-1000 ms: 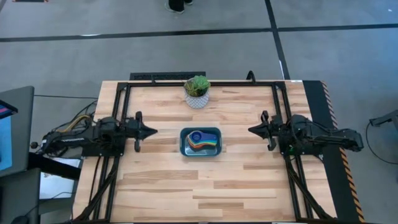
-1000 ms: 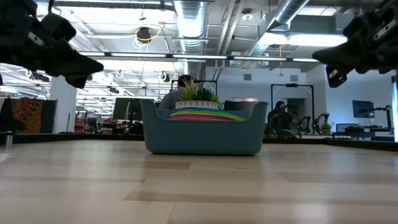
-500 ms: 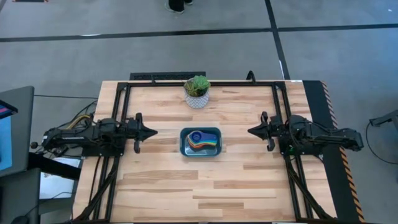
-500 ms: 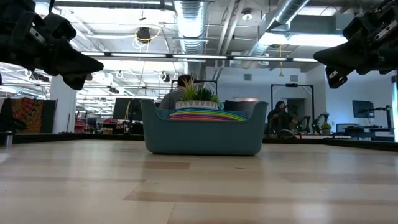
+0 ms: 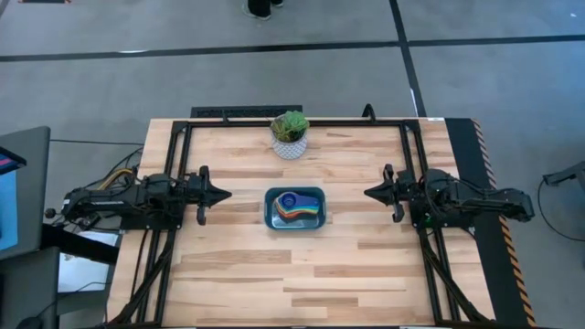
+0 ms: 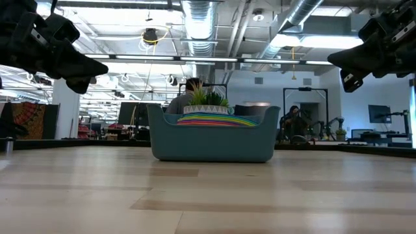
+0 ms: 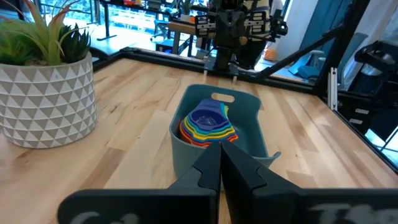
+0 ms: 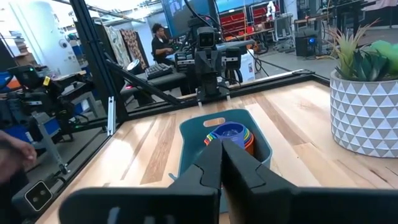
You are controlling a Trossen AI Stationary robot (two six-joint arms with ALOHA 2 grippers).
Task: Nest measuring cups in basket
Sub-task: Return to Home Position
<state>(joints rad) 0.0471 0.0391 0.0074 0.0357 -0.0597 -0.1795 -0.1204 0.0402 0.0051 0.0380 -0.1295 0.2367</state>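
Observation:
The dark teal basket (image 5: pixel 294 208) stands on its base at the table's middle, also seen in the low view (image 6: pixel 212 136). The measuring cups (image 5: pixel 292 206) sit nested inside it, blue innermost, with rainbow rims showing in the left wrist view (image 7: pixel 206 126) and the right wrist view (image 8: pixel 231 134). My left gripper (image 5: pixel 225 193) hovers shut left of the basket, above the table. My right gripper (image 5: pixel 369 192) hovers shut right of it. Neither touches anything.
A white patterned pot with a green plant (image 5: pixel 290 134) stands near the table's far edge, behind the basket. A black metal frame (image 5: pixel 292 116) runs along the far and side edges. People sit in the room beyond the table (image 8: pixel 160 42).

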